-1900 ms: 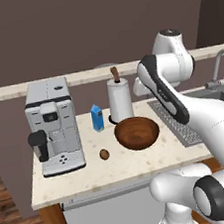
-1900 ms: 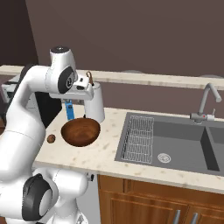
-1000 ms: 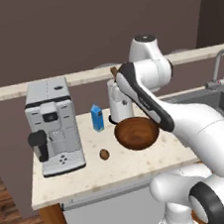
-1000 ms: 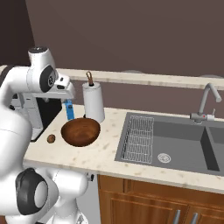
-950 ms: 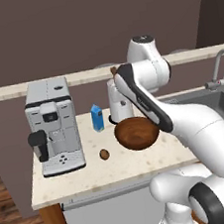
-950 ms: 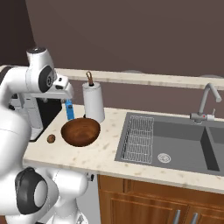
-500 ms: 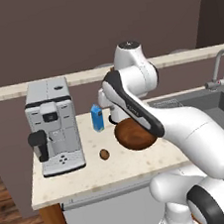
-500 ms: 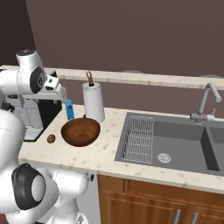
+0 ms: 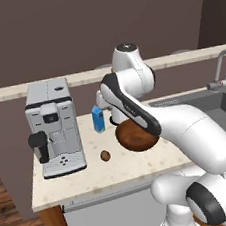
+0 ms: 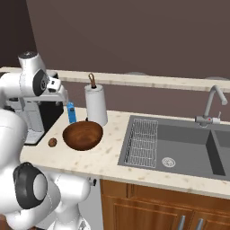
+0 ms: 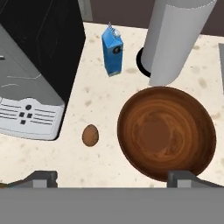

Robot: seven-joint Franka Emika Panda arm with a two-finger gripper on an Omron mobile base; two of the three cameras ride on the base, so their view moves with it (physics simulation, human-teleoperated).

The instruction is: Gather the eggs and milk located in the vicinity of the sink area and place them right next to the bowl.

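A coffee machine [image 9: 53, 125] stands at the far left of the table [image 9: 83, 177], with a brown egg [image 9: 105, 156] lying in the open just in front and to its right. A blue milk carton [image 9: 98, 119] stands upright behind the egg, beside the white paper-towel roll [image 10: 96, 104], and the wooden bowl [image 10: 82, 134] sits near all three. Further right, the dark sink [image 10: 179, 150] and its curved faucet [image 10: 212, 105] lie well apart from the group.

Egg and milk already rest close by the bowl, but this stage of the gathering has barely begun; an orange egg, if still to be fetched, cannot be made out here. The next move, by that reading, calls for the arm to move further left and down toward the blue milk carton.

The jaws [image 11: 113, 177] hang above the table, over the bowl's near rim in the hand view. Their two dark fingertips [image 11: 41, 177] stand wide apart at the bottom of that view, with nothing between them and nothing touched.
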